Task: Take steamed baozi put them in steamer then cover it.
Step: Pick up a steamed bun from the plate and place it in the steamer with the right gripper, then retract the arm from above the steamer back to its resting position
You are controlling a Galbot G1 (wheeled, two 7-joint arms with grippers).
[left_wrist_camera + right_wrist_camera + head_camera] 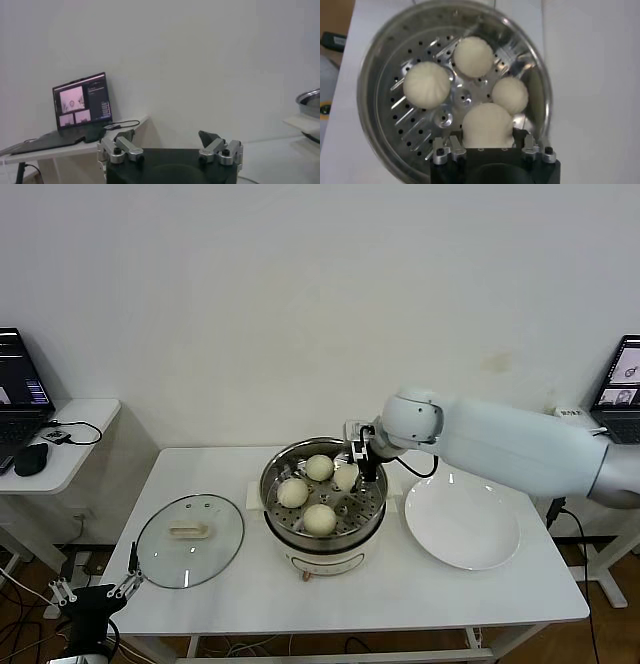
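The steamer [272,506] stands at the table's middle, open. Three baozi lie on its perforated tray [415,131]: one at the back [320,468], one at the left [293,492], one at the front [319,519]. My right gripper [358,462] is over the steamer's right side, shut on the fourth baozi [345,477], which hangs just over the tray. In the right wrist view that baozi [487,125] fills the gap between the fingers [451,146]. The glass cover [190,539] lies flat on the table to the left. My left gripper [95,589] is parked open raised by the table's left front corner.
An empty white plate [462,524] lies right of the steamer, under my right arm. A side desk with a laptop [18,384] and mouse stands at the far left; another laptop [622,389] is at the far right. The left wrist view shows a laptop [82,102].
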